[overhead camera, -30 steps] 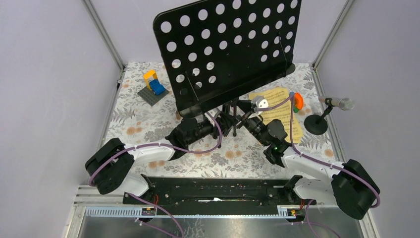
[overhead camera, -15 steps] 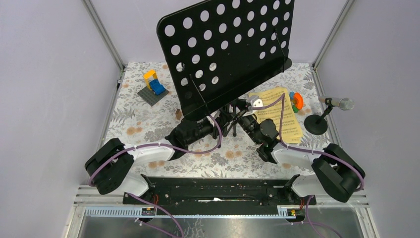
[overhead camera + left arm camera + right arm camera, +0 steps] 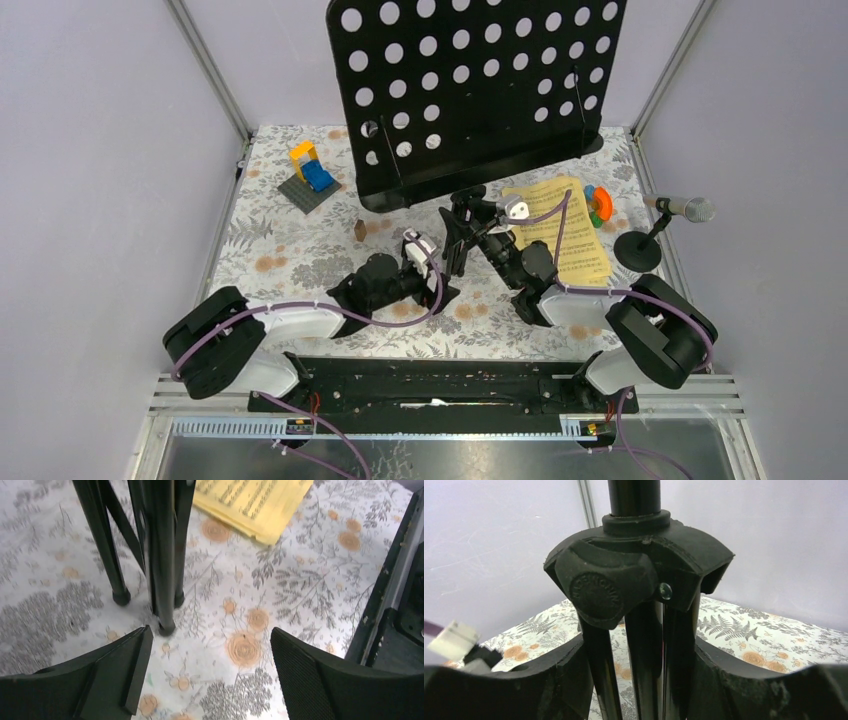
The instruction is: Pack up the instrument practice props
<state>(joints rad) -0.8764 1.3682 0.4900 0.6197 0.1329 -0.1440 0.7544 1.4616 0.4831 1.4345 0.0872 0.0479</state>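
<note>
Roughly upright music rack, feet down.

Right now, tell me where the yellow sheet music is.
In the top view, the yellow sheet music lies flat right of centre, between the music stand's legs and the microphone's disc base, beside the small colourful toy.

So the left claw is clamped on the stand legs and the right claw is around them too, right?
No: the left claw is open, short of the stand legs, per the left wrist view. The right claw is around them.
</note>
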